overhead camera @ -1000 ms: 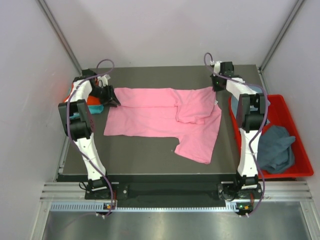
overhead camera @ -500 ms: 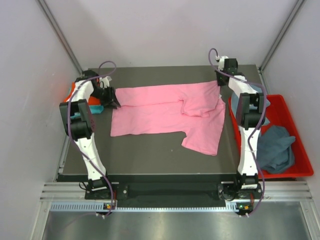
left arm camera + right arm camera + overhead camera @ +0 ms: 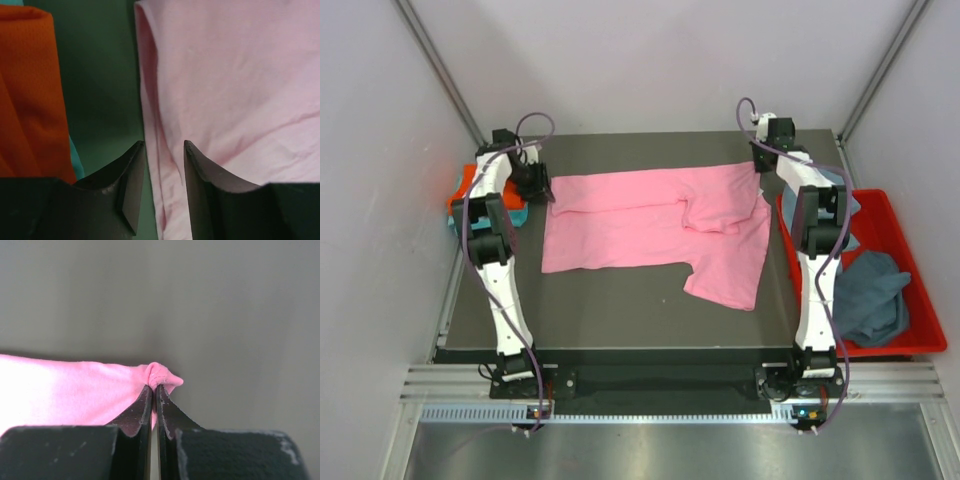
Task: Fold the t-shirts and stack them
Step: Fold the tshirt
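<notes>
Pinching a small bunched corner of the large pink cotton t-shirt (image 3: 650,225) between fully closed jaws, the right gripper (image 3: 758,170) sat near the far right corner of the dark grey tabletop (image 3: 620,310). In the right wrist view, its fingers met with almost no gap at the right gripper (image 3: 154,387), and a pink nub of the t-shirt (image 3: 75,390) poked out just above the tips.

The pink t-shirt lay mostly flat across the far half of the tabletop, running from near the left edge to near the right edge. A flap was doubled over itself right of the middle, and one part reached down toward the near edge on the right side.

The left gripper (image 3: 542,190) hovered at the shirt's far left end, close to the far left corner. Its jaws stood apart with a narrow gap. In the left wrist view, the left gripper (image 3: 163,145) straddled the rolled left border of the pink cloth (image 3: 240,90), and I could not tell whether the pads touched it.

A folded orange cotton t-shirt (image 3: 470,182) (image 3: 27,90) rested at the left edge, lying on a teal t-shirt (image 3: 512,214) whose sliver (image 3: 75,155) showed beside it.

On the right side of the tabletop, over its right edge, stood a red plastic bin (image 3: 910,300) holding a crumpled dark slate t-shirt (image 3: 875,295). A paler grey-blue t-shirt (image 3: 848,205) showed at its far end, partly hidden by the right arm.
</notes>
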`<act>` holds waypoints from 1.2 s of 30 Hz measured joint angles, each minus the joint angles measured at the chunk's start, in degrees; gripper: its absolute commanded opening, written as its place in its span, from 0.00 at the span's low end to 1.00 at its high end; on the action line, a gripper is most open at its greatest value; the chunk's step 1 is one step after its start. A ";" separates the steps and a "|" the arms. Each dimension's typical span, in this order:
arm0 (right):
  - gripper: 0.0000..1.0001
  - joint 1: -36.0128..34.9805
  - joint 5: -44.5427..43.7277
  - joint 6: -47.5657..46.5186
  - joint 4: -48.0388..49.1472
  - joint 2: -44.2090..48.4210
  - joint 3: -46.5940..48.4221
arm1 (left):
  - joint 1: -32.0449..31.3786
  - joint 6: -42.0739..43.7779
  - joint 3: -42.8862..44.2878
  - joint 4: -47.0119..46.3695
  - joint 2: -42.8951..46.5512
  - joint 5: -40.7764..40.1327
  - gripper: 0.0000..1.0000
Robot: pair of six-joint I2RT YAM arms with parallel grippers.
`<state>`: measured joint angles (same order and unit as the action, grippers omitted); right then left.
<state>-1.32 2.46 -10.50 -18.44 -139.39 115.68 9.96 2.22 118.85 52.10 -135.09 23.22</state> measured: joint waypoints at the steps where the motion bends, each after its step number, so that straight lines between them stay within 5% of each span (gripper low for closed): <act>1: 0.00 0.00 -0.02 -0.02 0.00 0.00 -0.02 | 0.00 0.22 0.72 -0.04 -1.27 -0.37 0.42; 9: 0.00 -0.02 -0.11 -0.50 0.70 0.04 -0.87 | -0.83 0.96 7.43 -1.53 -6.71 -1.75 0.38; 15: 0.00 -0.07 -0.39 -1.22 2.36 0.92 -2.84 | -2.43 1.11 10.67 -3.52 -9.29 -1.38 0.01; 36: 0.00 -0.46 -1.57 -2.16 2.43 0.70 -1.07 | -5.03 -1.25 17.25 -8.61 -12.98 -13.22 0.00</act>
<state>-1.78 0.89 -12.67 -16.01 -138.69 114.61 4.93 0.97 136.09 43.48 -148.07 10.00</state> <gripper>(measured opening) 0.013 0.016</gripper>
